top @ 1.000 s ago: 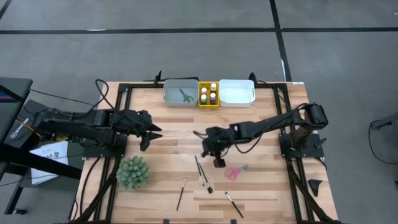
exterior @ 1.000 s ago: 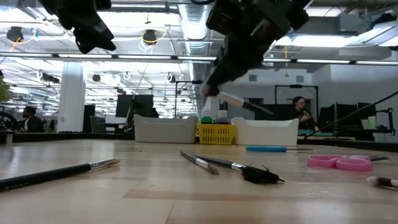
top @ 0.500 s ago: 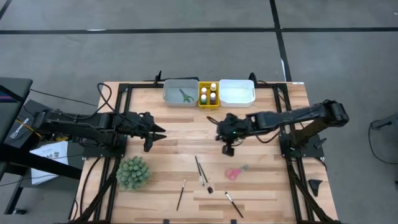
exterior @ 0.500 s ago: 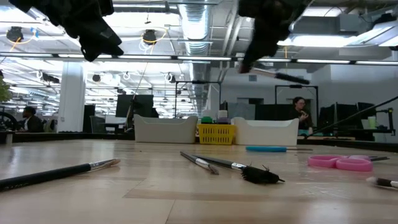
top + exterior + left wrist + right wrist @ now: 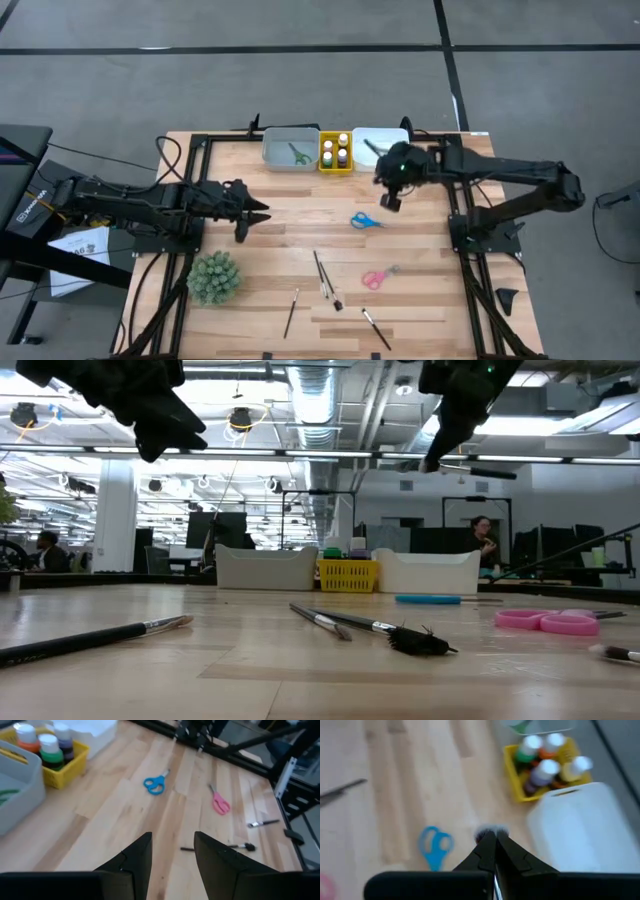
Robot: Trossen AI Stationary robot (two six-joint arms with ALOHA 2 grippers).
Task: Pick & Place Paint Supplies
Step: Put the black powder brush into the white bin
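Right gripper (image 5: 392,190) clamps a brush (image 5: 373,149), pinched between closed jaws, bristles poking past the tips, at white tray (image 5: 395,157). Left gripper (image 5: 250,212) jaws apart, idle.

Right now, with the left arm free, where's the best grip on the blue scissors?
Judging by the pictures, grip the blue scissors from straight above. They lie flat on the table, closed and clear of anything else. Close across the narrow neck where the blades meet the looped handles; the loops look too wide and the blades too thin. The left gripper hovers open to their left.
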